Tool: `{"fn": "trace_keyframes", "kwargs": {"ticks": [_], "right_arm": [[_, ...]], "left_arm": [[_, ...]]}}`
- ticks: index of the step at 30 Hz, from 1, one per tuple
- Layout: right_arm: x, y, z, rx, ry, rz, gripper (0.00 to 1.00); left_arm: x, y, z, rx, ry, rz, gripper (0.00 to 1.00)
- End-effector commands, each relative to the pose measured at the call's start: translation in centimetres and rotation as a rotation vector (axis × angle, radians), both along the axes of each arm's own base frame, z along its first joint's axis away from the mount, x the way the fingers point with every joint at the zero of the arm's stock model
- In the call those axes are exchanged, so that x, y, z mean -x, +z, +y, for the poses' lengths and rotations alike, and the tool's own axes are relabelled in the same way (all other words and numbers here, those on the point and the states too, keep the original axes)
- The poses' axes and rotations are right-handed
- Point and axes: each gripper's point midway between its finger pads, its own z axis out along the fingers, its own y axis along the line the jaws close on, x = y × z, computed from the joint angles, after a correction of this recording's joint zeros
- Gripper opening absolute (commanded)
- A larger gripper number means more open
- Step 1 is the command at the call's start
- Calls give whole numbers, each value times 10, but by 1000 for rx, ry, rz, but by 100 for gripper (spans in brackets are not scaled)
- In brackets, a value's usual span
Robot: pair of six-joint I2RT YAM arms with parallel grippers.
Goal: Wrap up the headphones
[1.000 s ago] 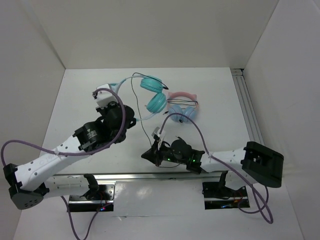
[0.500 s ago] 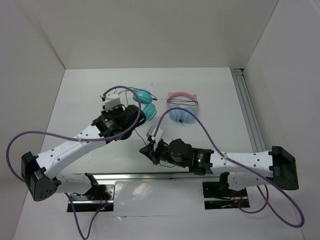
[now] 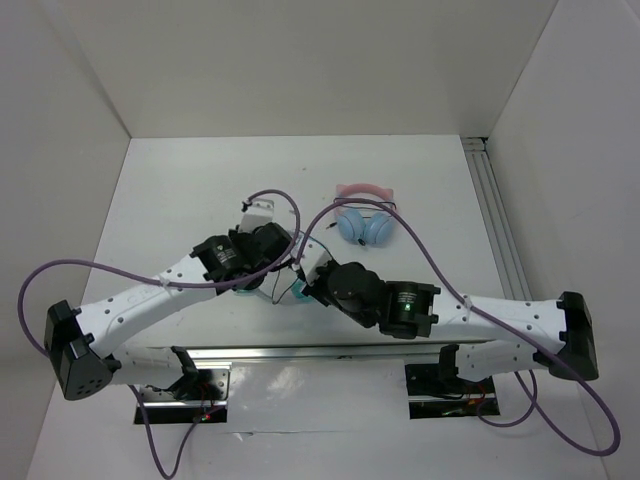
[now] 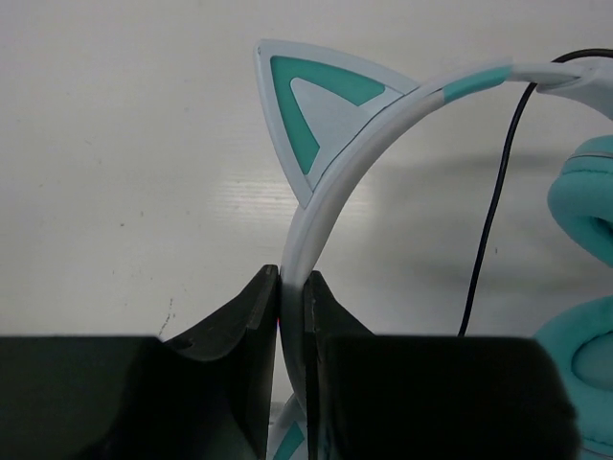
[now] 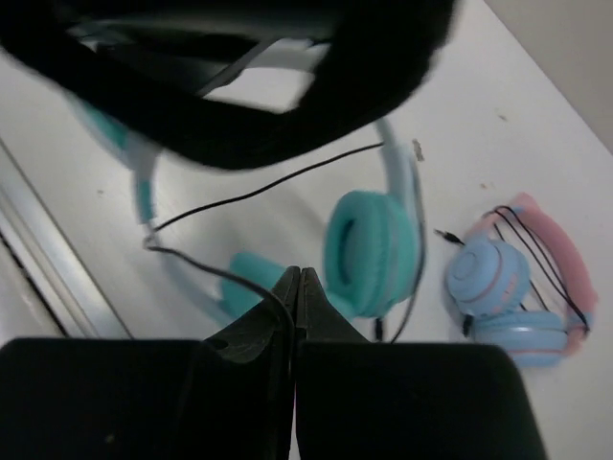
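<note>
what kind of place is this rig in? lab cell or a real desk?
Most likely a lab test cell, not a real desk: a white table boxed in by white walls, two robot arms bolted to a metal rail, with teal headphones and a pink pair as props.

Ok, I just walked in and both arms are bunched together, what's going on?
Both arms are handling the teal headphones. The left gripper is clamped on the white-and-teal headband below a cat ear. The right gripper is shut, apparently pinching the thin black cable at its tips. The cable is already partly wound. The pink-and-blue pair lies apart on the table, untouched.
</note>
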Motion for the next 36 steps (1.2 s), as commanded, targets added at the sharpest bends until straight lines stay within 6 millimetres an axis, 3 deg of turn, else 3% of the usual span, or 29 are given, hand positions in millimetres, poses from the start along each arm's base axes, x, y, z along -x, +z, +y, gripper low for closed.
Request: {"fn": "trace_keyframes", "kwargs": {"ticks": [1, 7, 11, 14, 16, 20, 22, 24, 25, 27, 29, 30, 31, 33, 34, 36], "right_arm": [[-15, 35, -33, 7, -128, -102, 0], [-41, 37, -64, 12, -303, -159, 6], [-65, 29, -81, 0, -374, -153, 6], [-81, 25, -90, -13, -396, -133, 15], [-87, 28, -88, -30, -396, -121, 22], [-90, 30, -81, -63, -322, -97, 23], [-89, 32, -73, -100, -278, -86, 11], [-85, 15, -65, -110, -227, -50, 0], [-88, 15, -63, -148, -225, -51, 0], [-89, -12, -59, -138, -192, -9, 0], [-96, -18, -56, -188, -184, 2, 0], [-99, -32, -55, -176, -182, 25, 0], [-102, -29, -52, -212, -181, 29, 0], [-107, -44, -51, -212, -170, 64, 0], [-106, -37, -46, -249, -153, 62, 0], [-105, -49, -38, -254, -118, 97, 0]], "left_arm": [[21, -9, -25, 4, -234, 102, 0], [57, 5, -54, 83, -541, 142, 0], [80, 13, -61, 101, -675, 168, 0], [92, 18, -63, 143, -730, 178, 0], [95, 27, -61, 161, -748, 162, 0], [95, 49, -53, 174, -725, 119, 0], [94, 57, -50, 180, -713, 108, 0], [95, 70, -50, 202, -716, 82, 0], [95, 76, -49, 216, -718, 65, 0], [100, 92, -53, 264, -747, 45, 0], [103, 107, -57, 311, -770, 15, 0], [104, 115, -58, 329, -791, -12, 0], [105, 123, -56, 345, -794, -33, 0], [106, 140, -54, 379, -799, -78, 0], [104, 146, -54, 387, -792, -99, 0], [103, 164, -47, 418, -778, -162, 0]]}}
